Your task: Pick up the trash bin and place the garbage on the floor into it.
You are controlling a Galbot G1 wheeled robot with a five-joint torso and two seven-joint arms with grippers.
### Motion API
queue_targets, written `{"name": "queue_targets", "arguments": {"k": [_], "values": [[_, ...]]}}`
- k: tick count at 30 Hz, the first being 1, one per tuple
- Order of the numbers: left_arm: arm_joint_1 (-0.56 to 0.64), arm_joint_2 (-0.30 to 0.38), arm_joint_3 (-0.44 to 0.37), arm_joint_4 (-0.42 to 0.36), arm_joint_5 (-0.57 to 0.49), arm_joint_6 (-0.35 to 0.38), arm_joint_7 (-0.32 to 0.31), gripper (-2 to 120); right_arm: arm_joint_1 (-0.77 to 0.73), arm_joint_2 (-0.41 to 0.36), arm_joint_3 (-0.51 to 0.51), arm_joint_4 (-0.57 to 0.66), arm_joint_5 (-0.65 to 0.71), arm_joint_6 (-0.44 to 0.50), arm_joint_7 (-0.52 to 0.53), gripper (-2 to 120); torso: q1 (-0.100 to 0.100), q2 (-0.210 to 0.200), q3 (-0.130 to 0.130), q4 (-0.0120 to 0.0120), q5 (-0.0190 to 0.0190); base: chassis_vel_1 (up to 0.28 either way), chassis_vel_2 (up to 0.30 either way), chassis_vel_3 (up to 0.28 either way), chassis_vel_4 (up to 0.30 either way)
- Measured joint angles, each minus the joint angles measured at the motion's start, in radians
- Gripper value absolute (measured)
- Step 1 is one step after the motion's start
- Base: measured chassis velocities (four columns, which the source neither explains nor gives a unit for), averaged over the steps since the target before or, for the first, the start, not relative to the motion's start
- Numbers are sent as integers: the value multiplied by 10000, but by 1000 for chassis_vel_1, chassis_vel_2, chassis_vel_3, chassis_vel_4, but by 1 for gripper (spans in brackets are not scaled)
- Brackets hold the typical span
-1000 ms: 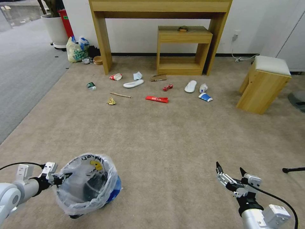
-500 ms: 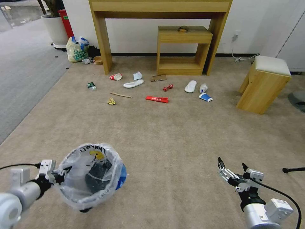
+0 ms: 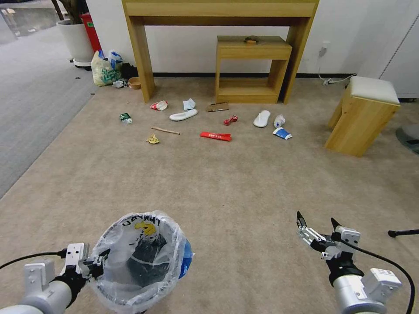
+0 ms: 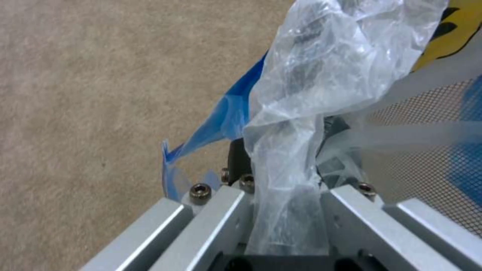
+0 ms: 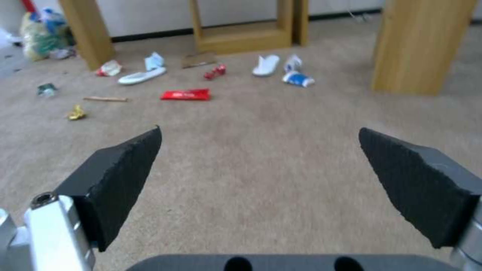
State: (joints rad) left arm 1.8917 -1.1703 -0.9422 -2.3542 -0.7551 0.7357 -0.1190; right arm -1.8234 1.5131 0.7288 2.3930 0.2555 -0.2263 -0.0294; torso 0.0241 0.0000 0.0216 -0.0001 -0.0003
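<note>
While left pincer (image 3: 98,267) grips bagged rim of trash bin (image 3: 142,261) near left — right pincer (image 3: 315,226) hangs wide open, empty; garbage (image 3: 215,136) strewn far across floor (image 3: 227,183).

Tall light-wood console table (image 3: 220,8) against the far white wall, with a smaller matching wooden shelf unit (image 3: 252,65) under it. White-cushioned wooden stool (image 3: 364,115) on the right. Far left: bulging yellowish bag with green print (image 3: 103,69), round brown bowl (image 3: 135,82), white planter pot (image 3: 77,41).
</note>
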Motion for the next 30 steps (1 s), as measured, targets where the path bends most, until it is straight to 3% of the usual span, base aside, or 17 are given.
{"name": "queue_targets", "arguments": {"k": [23, 30], "values": [[-101, 38, 33, -54, 57, -4, 516, 0, 53, 124, -119, 131, -402, 279, -191, 100, 0, 0, 1, 0, -1, 0, 0, 0, 0], [-82, 35, 89, -123, 299, -5, 709, 0, 31, 128, -127, 107, -372, 319, -175, 100, 0, 0, 1, 0, -1, 66, 113, -71, -93]]}}
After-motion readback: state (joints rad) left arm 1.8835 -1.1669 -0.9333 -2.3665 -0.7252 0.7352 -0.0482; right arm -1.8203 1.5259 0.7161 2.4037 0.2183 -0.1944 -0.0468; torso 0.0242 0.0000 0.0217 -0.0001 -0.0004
